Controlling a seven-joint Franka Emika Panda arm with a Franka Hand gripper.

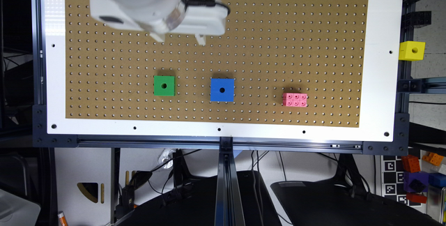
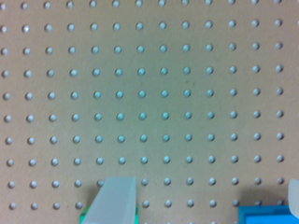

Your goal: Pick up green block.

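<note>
my gripper [image 1: 180,39] hangs with jaws spread and empty over the brown pegboard [image 1: 278,27], well apart from the bright green plastic cube [image 1: 164,85], which sits toward the board's near edge, left of the blue plastic cube [image 1: 222,89] in the exterior view.

A robotics lab: a pegboard [image 1: 278,27] tabletop rides an aluminium frame [image 1: 226,184], with cables [image 1: 167,184] hanging beneath the pegboard and printed marker tags [image 1: 392,180] beside the frame's leg.

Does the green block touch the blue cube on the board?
Apart. In the exterior view, bare pegboard lies plainly between the green block and the blue cube.
</note>
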